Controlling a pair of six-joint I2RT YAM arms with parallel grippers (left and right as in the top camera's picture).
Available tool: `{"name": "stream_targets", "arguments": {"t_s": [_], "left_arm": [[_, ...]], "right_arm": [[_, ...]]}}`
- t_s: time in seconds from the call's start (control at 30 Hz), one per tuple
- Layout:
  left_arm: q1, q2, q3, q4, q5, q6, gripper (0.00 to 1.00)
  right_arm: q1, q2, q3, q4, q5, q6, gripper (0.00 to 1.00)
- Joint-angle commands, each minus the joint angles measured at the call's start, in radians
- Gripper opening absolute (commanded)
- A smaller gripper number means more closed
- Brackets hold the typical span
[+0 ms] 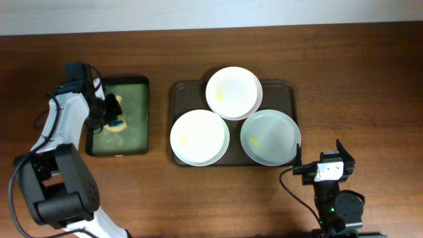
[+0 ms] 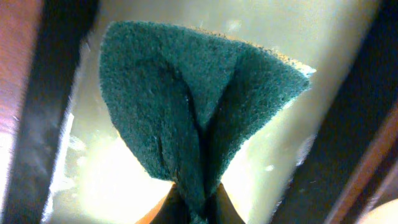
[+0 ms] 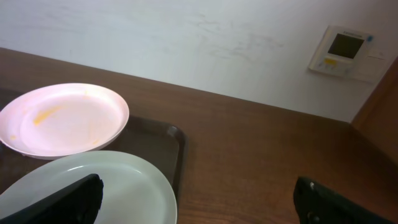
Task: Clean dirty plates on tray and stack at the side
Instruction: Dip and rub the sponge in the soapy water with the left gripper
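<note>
Three white plates lie on the dark brown tray (image 1: 283, 88): a back plate (image 1: 233, 92) with a yellow smear, a front-left plate (image 1: 199, 137) and a front-right plate (image 1: 269, 137). My left gripper (image 1: 114, 112) is over the small black tray (image 1: 141, 116) and is shut on a green scouring sponge (image 2: 193, 106), which folds up between the fingers (image 2: 198, 208). My right gripper (image 1: 319, 163) is open and empty at the table's front, just right of the front-right plate (image 3: 124, 180). The back plate (image 3: 62, 118) and the brown tray's corner (image 3: 174, 140) show in the right wrist view.
The black tray holds pale greenish liquid (image 2: 118, 180). Bare wooden table (image 1: 357, 79) lies right of the brown tray. A wall with a white control panel (image 3: 343, 50) is behind the table.
</note>
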Motion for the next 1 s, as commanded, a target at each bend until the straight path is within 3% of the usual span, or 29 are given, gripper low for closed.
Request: {"name": "stream_targets", "arguments": {"t_s": [0.0,0.2,0.4,0.67,0.87,0.97], "left_arm": [[0.004,-0.041,0.058,-0.027,-0.004,-0.012,0.0],[0.004,-0.217,0.194,-0.093,-0.004,-0.012,0.0],[-0.009,-0.096,-0.053,0.027,-0.004,-0.017,0.0],[-0.011,-0.232,0.148,-0.06,-0.005,-0.016,0.0],[-0.011,-0.126,-0.03,0.026,-0.044,-0.016,0.0],[-0.011,-0.085,-0.04,0.017,0.019,-0.015,0.0]], "right_arm": [[0.004,-0.008,-0.007,-0.003,0.018,0.0,0.98],[0.004,-0.008,-0.007,-0.003,0.018,0.0,0.98],[0.004,-0.008,-0.007,-0.003,0.018,0.0,0.98],[0.004,-0.008,-0.007,-0.003,0.018,0.0,0.98],[0.004,-0.008,-0.007,-0.003,0.018,0.0,0.98],[0.004,-0.008,-0.007,-0.003,0.018,0.0,0.98]]}}
